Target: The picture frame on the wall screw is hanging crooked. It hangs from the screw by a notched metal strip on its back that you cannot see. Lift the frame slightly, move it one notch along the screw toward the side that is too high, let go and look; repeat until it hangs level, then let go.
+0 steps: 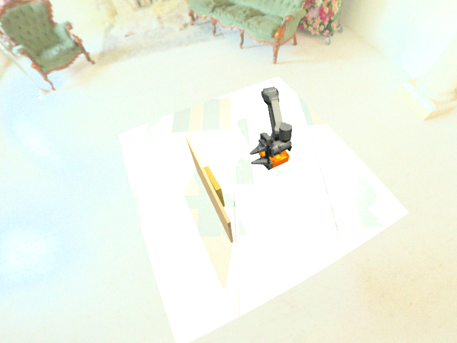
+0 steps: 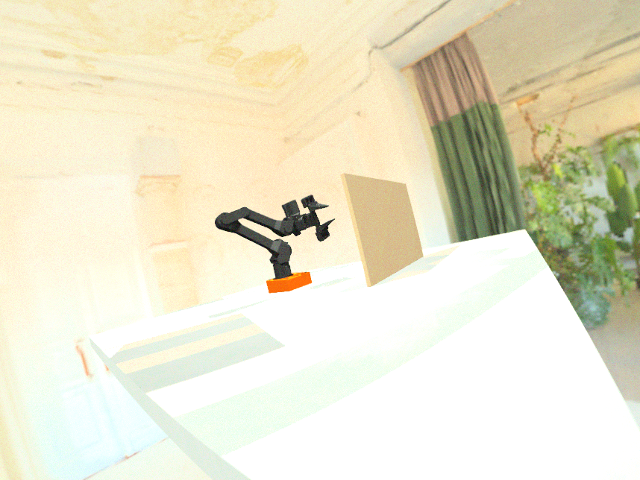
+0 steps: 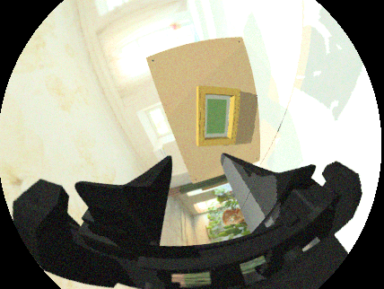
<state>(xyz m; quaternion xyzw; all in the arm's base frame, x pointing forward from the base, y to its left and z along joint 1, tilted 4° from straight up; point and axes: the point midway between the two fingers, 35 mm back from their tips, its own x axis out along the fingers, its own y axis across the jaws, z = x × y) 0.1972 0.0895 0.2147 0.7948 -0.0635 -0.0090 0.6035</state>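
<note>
The yellow picture frame (image 1: 213, 178) (image 3: 200, 118) with a green picture hangs on the tan board (image 1: 196, 159) (image 2: 383, 227) (image 3: 175, 85). In the wrist view the board's top edge faces image left. There the frame is crooked against the board: its end toward the image bottom sits closer to the board's top edge, so its left side, seen from the arm, is higher. The screw and notched strip are hidden. My gripper (image 1: 251, 157) (image 2: 331, 212) (image 3: 196, 158) is open and empty, well back from the frame and touching nothing.
The arm's orange base (image 1: 279, 159) (image 2: 289, 282) stands on the white table (image 1: 287, 236) (image 2: 362, 361), facing the upright board. Patches of shadow and light cross the tabletop. A green armchair (image 1: 40, 34) and sofa (image 1: 254, 20) stand beyond the table.
</note>
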